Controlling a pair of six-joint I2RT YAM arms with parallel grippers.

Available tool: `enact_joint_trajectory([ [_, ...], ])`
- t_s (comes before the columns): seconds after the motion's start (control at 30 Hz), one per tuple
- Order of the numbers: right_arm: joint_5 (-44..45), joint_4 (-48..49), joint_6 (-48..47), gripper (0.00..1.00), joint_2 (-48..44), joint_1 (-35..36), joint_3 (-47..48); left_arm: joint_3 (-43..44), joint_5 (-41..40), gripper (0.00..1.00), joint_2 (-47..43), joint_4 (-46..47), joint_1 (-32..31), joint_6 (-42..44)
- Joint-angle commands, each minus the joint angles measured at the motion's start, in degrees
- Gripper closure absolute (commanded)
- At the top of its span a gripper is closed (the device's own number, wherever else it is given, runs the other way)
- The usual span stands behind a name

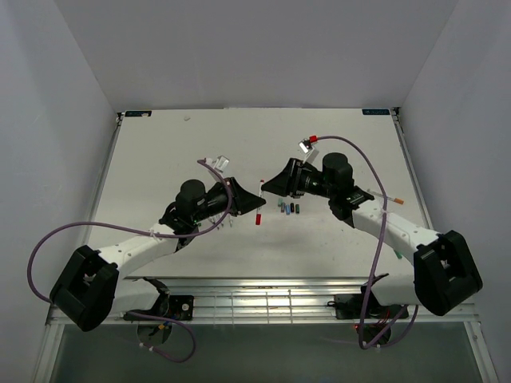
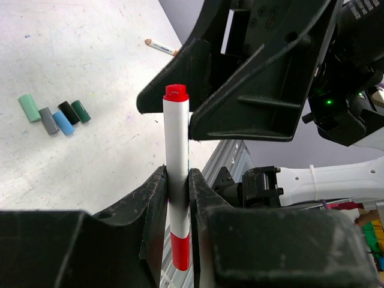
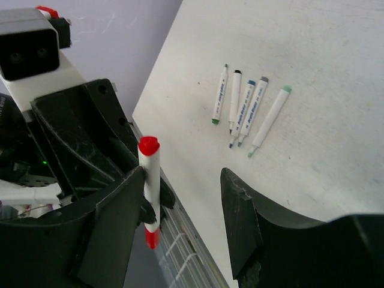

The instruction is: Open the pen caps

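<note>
Pen caps (image 2: 54, 114) on white table (image 2: 90, 48); left end effector (image 2: 177, 180) tight on pen (image 2: 177, 132), right (image 3: 180, 186) spread.

White red-tipped pen (image 2: 177, 156); mint, grey, blue, black and dark green pen caps (image 2: 62, 122); white table (image 2: 90, 60).

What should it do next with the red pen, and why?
Probably bring the right gripper, jaws open, onto the red cap poking from the left gripper and close. The left gripper clamps the red pen by its barrel, the cap looks still on, and five caps lie loose.
</note>
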Motion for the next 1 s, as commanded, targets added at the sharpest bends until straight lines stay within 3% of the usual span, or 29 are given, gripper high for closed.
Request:
enact_joint_trajectory([
  [0.0,3.57,-6.2,-7.03,0.41,-3.53,-0.42,-3.54,2.55,0.08,1.0,-1.51,0.11,-0.22,-0.42],
  [0.23,6.55,-9.72,-10.48,0.4,-10.64,-1.73,-8.11,3.87,0.52,1.0,-2.04,-1.21,-0.22,-0.07],
  [0.33,3.41,-8.94,-11.26,0.41,-11.54,-2.08,-8.03,3.87,-0.96,1.0,-2.56,-2.79,-0.13,-0.16],
  [0.5,-10.3,1.42,-8.63,0.51,-9.61,-1.21,-10.4,4.92,-4.48,1.0,-2.21,-4.02,-0.13,-2.97],
  [0.97,-14.27,20.42,-0.55,0.5,-3.63,2.84,-11.99,1.5,-12.48,1.0,-5.46,-2.27,-0.13,-12.11],
])
